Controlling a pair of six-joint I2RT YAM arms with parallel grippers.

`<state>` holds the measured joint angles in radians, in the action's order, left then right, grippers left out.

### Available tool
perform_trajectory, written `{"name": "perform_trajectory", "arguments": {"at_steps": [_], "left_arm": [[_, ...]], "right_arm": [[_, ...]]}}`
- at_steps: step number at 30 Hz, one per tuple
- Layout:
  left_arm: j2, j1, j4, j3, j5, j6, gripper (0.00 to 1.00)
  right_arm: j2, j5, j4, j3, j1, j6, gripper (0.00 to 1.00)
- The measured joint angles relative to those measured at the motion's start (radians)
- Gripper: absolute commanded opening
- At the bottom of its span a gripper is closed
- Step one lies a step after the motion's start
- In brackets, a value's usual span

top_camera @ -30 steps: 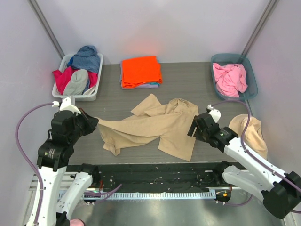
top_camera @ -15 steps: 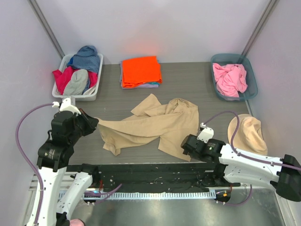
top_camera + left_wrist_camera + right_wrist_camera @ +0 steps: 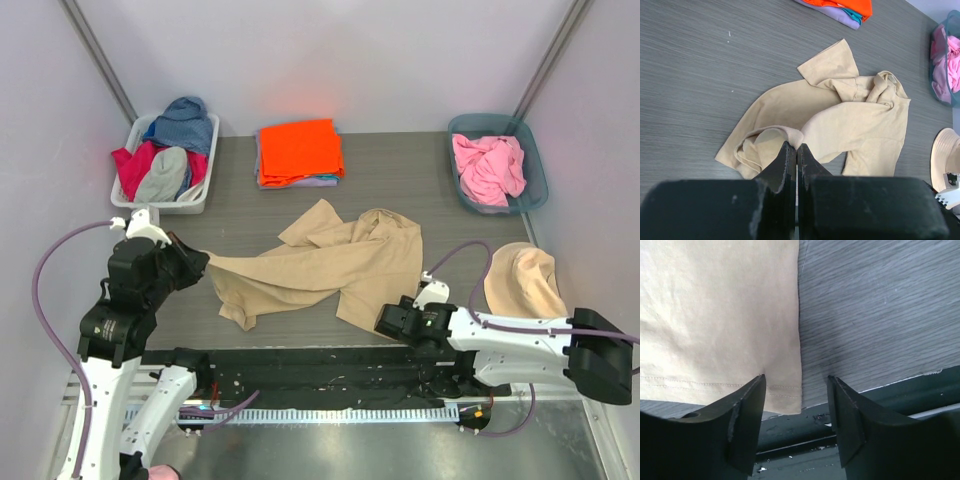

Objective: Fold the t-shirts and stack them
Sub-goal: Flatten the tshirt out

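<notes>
A crumpled tan shirt lies in the middle of a grey table. At the shirt's left end, the left claw is clenched on a bunched fold of the cloth, which is drawn out toward it. At the shirt's near right corner, the right claw is released, its two fingers straddling the stitched hem where it meets the table's front edge. Beyond the shirt sits a folded stack topped by an orange shirt. To the shirt's far right, a pink shirt fills a bin, and a tan hat lies on its near side. The step in hand looks like taking that hem corner. It would go best if the claw sinks until one finger slips beneath the cloth, bites well inside the stitching, and closes before any pull, so both claws can stretch the shirt flat. Compared with a second ago, the right arm has swung from beside the collar end down to this corner, uncovering the hat. The left claw and the shirt have not shifted.
</notes>
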<state>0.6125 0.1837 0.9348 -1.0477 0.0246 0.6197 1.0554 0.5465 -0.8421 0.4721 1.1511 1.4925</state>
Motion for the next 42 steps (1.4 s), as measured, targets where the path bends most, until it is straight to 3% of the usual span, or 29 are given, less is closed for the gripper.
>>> {"name": "perform_trajectory", "arguments": {"at_steps": [21,24,27,31,42], "left_arm": [[-0.019,0.000,0.006,0.009,0.001,-0.001,0.00],[-0.021,0.000,0.005,0.010,0.001,-0.001,0.00],[-0.022,0.000,0.006,0.014,0.001,-0.001,0.00],[-0.022,0.000,0.006,0.016,0.001,-0.001,0.00],[-0.014,0.000,0.005,0.020,0.007,-0.003,0.00]], "right_arm": [[0.158,0.072,0.047,0.063,0.131,0.055,0.52],[0.158,0.074,0.048,0.062,0.140,0.075,0.46],[0.148,0.077,0.048,0.054,0.143,0.092,0.34],[0.119,0.073,0.057,0.033,0.144,0.119,0.01],[0.090,0.073,0.030,0.065,0.146,0.126,0.01]]}}
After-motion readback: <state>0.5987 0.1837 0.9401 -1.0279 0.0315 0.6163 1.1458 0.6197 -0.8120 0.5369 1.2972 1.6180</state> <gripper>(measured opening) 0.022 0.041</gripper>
